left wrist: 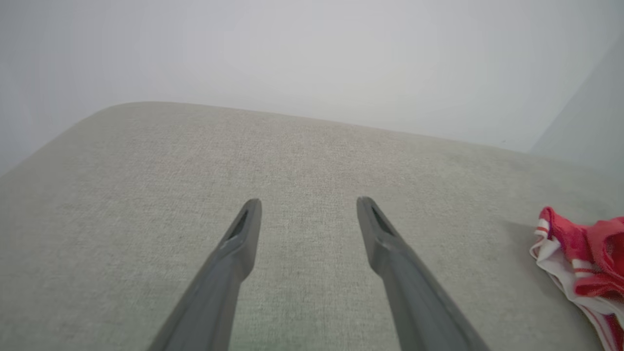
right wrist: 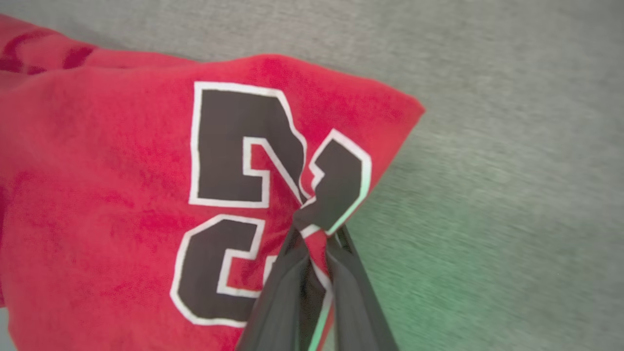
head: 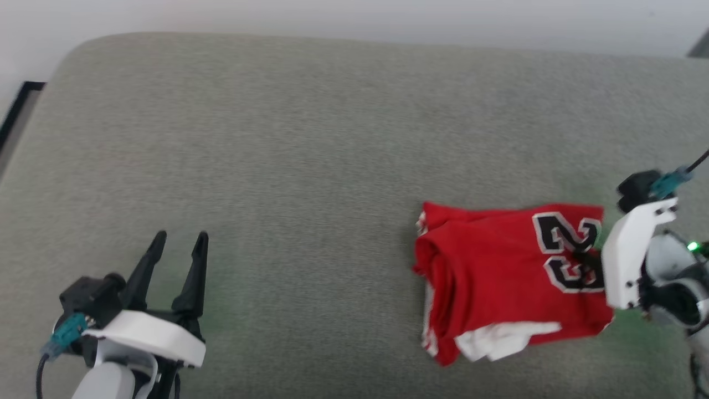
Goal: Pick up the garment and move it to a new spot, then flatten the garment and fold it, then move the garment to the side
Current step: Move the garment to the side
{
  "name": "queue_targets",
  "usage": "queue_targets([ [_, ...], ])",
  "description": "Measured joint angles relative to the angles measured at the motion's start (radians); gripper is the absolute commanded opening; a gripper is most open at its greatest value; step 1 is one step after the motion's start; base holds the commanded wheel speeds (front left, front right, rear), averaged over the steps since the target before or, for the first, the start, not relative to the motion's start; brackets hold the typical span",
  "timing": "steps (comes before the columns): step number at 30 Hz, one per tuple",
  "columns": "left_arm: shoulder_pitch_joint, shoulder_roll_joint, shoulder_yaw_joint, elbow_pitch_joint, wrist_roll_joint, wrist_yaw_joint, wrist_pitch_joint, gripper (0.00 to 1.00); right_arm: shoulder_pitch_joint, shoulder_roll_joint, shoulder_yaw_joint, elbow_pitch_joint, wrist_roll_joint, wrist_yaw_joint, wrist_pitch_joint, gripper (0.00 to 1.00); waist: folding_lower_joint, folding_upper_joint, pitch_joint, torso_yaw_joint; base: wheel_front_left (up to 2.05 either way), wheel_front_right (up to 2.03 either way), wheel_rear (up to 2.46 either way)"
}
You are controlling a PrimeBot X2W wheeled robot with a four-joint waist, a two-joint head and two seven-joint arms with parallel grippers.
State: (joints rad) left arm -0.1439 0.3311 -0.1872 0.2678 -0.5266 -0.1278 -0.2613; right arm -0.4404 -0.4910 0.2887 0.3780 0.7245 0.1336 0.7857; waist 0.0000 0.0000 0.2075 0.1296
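Note:
The garment [head: 498,271] is a red T-shirt folded into a compact bundle at the right of the grey cushion, its black "23" print facing up and a white sleeve poking out at its near edge. My right gripper [right wrist: 317,229] is shut on the garment [right wrist: 122,161], pinching a fold of cloth at the "23" print by the right edge. In the head view the right gripper [head: 592,256] reaches in from the right. My left gripper [head: 180,238] stands open over bare cushion at the lower left, far from the shirt. The left gripper [left wrist: 308,204] has the garment's striped trim [left wrist: 580,263] at its far right.
The grey fabric cushion [head: 310,144] spreads wide to the left and behind the shirt. Its rounded back edge meets a pale wall [head: 354,16]. A dark frame edge [head: 16,111] shows at the far left.

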Motion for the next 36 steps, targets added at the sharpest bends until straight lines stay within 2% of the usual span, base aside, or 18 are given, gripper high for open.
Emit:
queue_targets([
  [9, -0.087, 0.004, -0.043, -0.013, 0.027, 0.000, 0.000, 1.00, -0.075, -0.066, -0.077, -0.034, -0.113, -0.002, -0.024, 0.00, 0.0000, 0.0000, 0.047, -0.086, 0.00, 0.00, 0.00],
  [17, -0.195, 0.019, -0.131, -0.021, 0.028, 0.000, 0.000, 1.00, -0.168, -0.117, -0.179, 0.014, -0.216, -0.002, -0.104, 0.00, 0.0000, 0.0000, 0.102, -0.179, 0.00, 0.00, 0.00],
  [26, -0.317, 0.034, -0.253, -0.014, 0.025, 0.000, 0.000, 1.00, -0.260, -0.140, -0.235, 0.126, -0.340, -0.002, -0.202, 0.00, 0.0000, 0.0000, 0.159, -0.259, 0.00, 0.00, 0.00],
  [36, -0.423, 0.045, -0.361, -0.008, 0.016, 0.000, 0.000, 1.00, -0.371, -0.125, -0.326, 0.289, -0.553, -0.002, -0.314, 0.00, 0.0000, 0.0000, 0.222, -0.311, 0.00, 0.00, 0.00],
])
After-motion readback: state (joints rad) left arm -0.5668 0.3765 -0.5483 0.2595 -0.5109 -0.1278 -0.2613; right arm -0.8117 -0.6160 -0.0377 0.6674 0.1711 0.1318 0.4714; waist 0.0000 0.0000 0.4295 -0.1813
